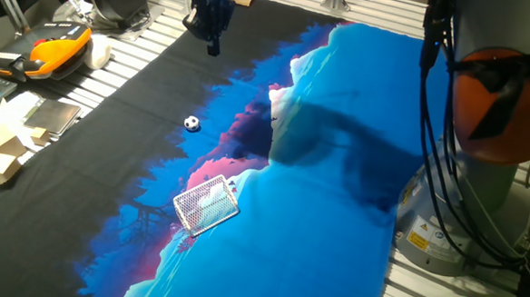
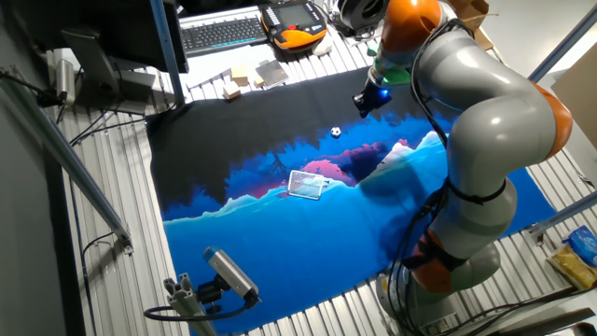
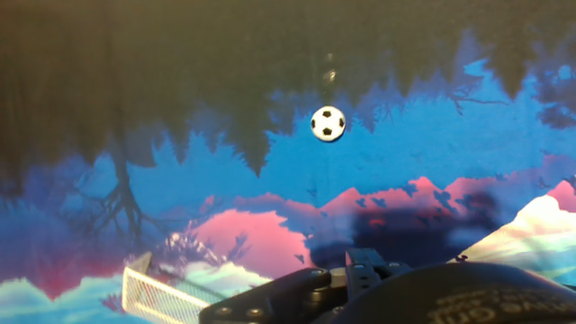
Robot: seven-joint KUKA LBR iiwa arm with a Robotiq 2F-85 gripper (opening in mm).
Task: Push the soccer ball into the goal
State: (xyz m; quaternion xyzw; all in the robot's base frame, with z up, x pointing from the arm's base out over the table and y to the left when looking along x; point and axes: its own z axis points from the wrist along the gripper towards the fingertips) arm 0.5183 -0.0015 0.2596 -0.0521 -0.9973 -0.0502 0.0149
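Soccer ball (image 1: 191, 123) lies alone on the dark upper part of the printed cloth (image 1: 335, 198), near the tree silhouettes, well apart from the goal (image 1: 206, 204), which rests down by the pink mountains. My gripper (image 1: 213, 44) hangs above the cloth's far edge, touching nothing; my fingers are closed

Soccer ball (image 3: 328, 123) upper center on printed cloth (image 3: 432, 153); goal (image 3: 162, 295) corner lower left; gripper (image 3: 360, 288) body bottom center.
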